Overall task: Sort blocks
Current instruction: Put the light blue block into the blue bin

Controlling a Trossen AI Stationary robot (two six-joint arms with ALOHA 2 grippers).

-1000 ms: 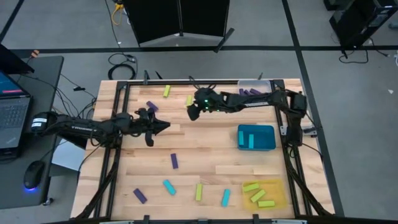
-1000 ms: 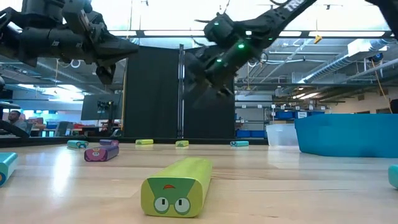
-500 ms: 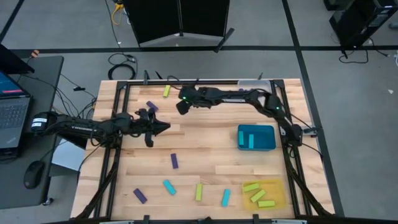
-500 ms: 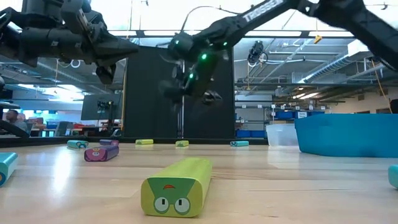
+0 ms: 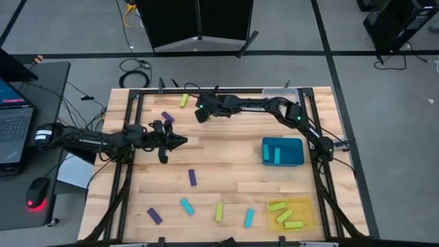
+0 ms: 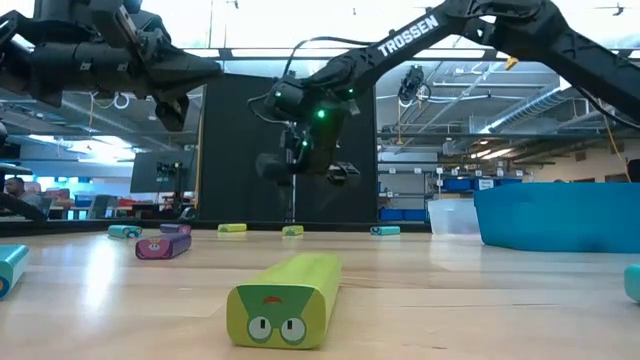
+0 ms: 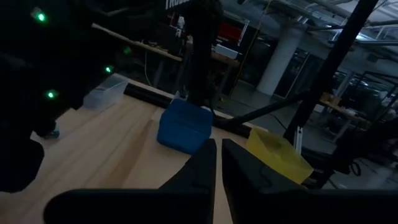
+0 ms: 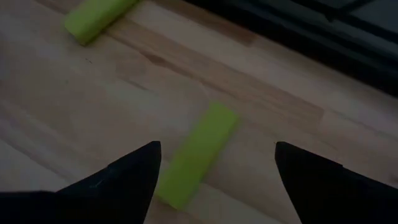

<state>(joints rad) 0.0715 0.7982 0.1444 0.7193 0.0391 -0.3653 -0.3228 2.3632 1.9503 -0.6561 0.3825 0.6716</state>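
Observation:
Blocks lie scattered on the wooden table [image 5: 226, 165]. My right gripper [image 5: 199, 114] hangs open at the far middle, slanting down over a yellow-green block [image 8: 198, 154], its fingers either side of the block and clear of it. A second yellow-green block [image 8: 99, 17] lies just beyond, also seen in the high view [image 5: 184, 101]. A purple block [image 5: 167, 118] lies to the left of them. My left gripper [image 5: 180, 140] is shut and level above the table's left middle, holding nothing.
A teal tray [image 5: 296, 159] with cyan blocks stands at the right, a yellow tray [image 5: 306, 206] with yellow-green blocks at the near right, and a clear tray [image 5: 282, 91] with purple blocks at the far right. More purple [image 5: 193, 178], cyan [image 5: 186, 206] and yellow-green [image 5: 219, 211] blocks lie near the front.
My right gripper has swung toward the table's left edge and come down, tipping from a slight to a steeper downward slant, and now hangs over the yellow-green block at the far middle. The blocks have stayed where they were.

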